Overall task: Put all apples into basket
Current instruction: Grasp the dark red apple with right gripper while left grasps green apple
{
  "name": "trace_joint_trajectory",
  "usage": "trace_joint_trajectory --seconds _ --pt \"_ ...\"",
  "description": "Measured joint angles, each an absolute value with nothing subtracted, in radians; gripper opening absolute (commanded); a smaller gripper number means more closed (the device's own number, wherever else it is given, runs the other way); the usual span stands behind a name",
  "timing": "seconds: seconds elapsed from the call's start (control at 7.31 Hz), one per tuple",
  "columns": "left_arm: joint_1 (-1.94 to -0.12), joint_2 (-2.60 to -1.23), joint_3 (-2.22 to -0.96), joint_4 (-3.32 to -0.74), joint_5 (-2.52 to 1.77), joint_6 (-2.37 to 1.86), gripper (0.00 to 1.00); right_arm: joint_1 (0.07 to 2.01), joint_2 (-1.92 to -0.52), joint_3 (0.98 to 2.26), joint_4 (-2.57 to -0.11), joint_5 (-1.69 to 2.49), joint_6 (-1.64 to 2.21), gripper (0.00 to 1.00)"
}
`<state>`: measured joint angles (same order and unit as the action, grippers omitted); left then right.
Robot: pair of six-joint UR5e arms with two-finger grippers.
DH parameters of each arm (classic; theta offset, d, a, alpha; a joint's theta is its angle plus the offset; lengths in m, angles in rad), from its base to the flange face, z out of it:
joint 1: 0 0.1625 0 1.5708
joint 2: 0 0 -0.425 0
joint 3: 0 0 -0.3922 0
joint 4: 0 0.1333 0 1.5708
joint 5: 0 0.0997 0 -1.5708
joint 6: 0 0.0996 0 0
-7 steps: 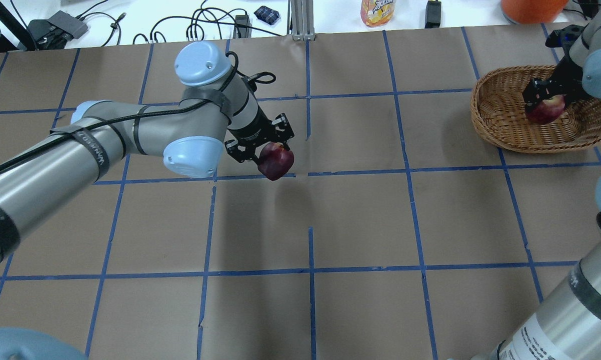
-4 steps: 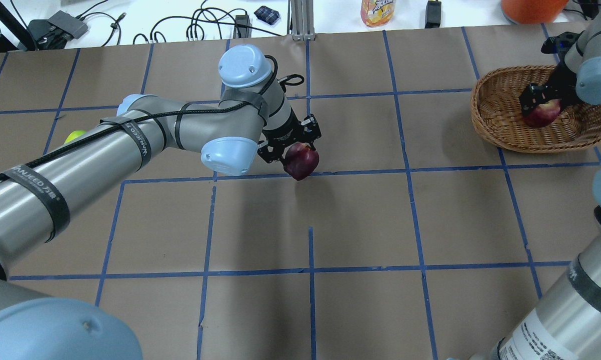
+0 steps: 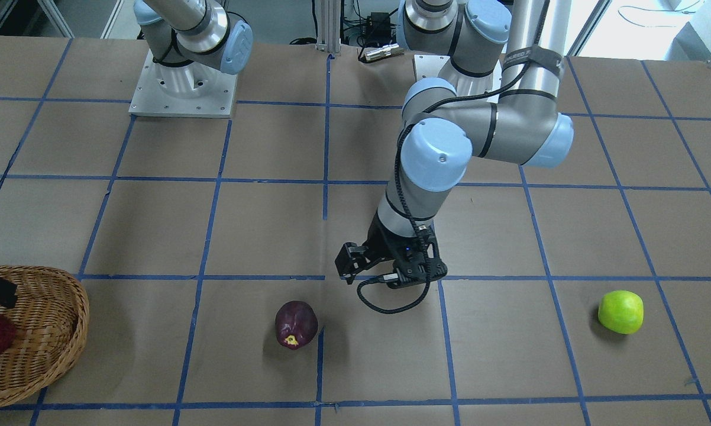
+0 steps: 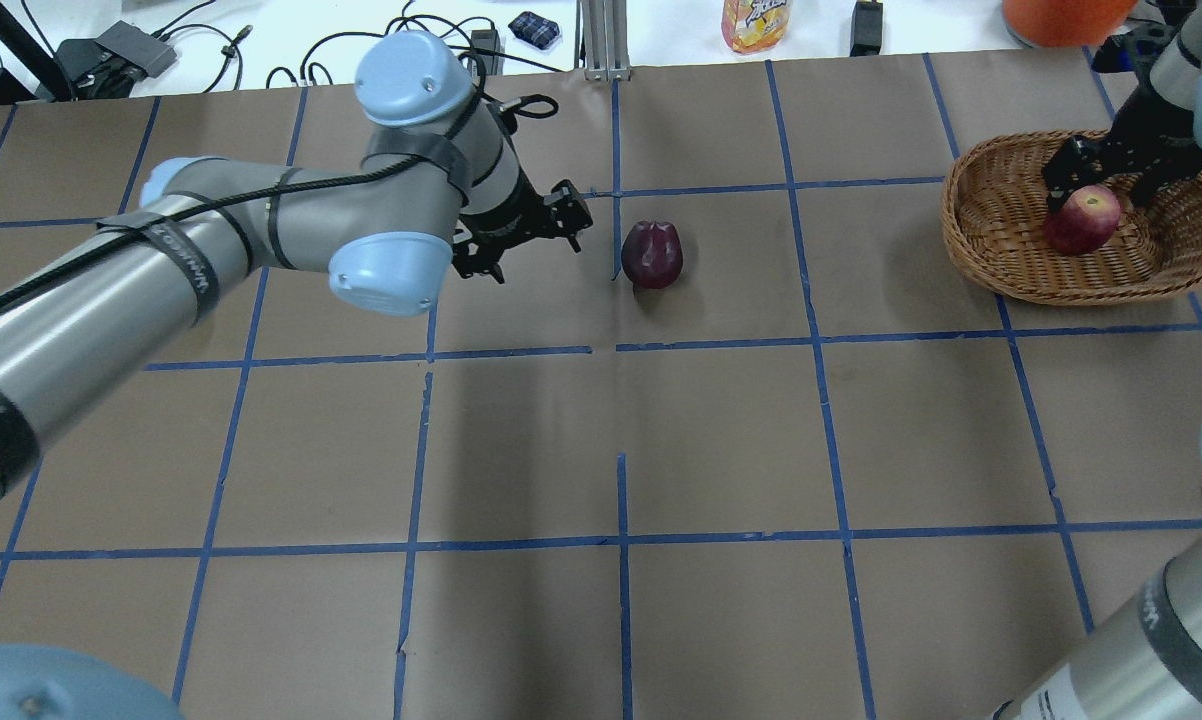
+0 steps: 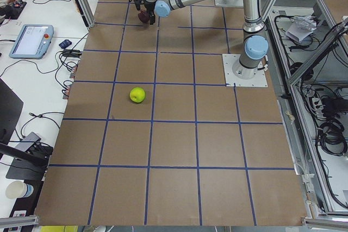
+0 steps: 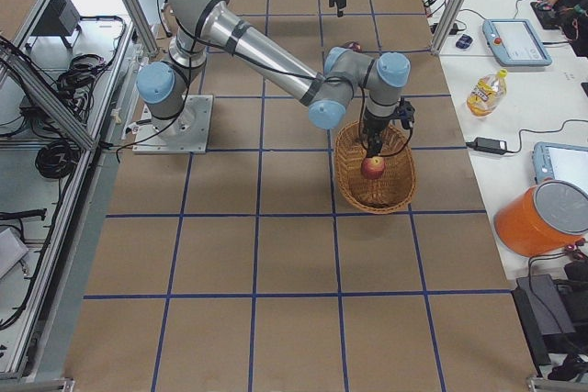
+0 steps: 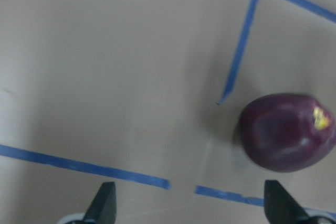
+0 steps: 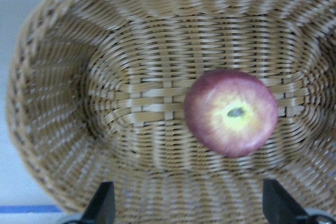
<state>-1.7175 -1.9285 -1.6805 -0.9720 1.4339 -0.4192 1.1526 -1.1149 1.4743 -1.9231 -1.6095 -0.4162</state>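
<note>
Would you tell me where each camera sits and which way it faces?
Front-facing: across the table, facing the robot; left arm, maroon apple.
Overhead: behind the shoulders, looking down; both arms, same apple.
Exterior left: table's end; left arm beyond green apple.
Exterior right: opposite end; right arm over basket.
Left wrist: down at table; left claw.
Right wrist: into basket, red apple; right claw.

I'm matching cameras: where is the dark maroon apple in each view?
Front-facing: maroon apple, bottom centre.
Overhead: upper centre.
Exterior left: top, small.
Exterior right: top, tiny.
Left wrist: right side.
Right wrist: not in it.
Landmark: blue tape line beside it.
</note>
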Motion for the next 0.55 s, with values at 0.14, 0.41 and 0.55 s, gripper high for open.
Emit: trace_joint_trajectory --seconds 0.14,0.41,0.55 --pt "-1.632 -1.882 -1.691 -1.066 1.444 -0.28 1.0 1.205 -1.149 1.477 -1.863 -1.602 -0.326 1.0" --pt "-1.404 -1.823 -1.707 -1.207 1.49 0.041 1.0 1.364 -1.171 1.479 -1.823 -1.554 -0.034 1.0" --pt "-1.281 -1.826 -1.703 -1.223 1.503 0.211 1.0 1.444 -1.168 1.477 -1.825 -1.541 0.11 1.0"
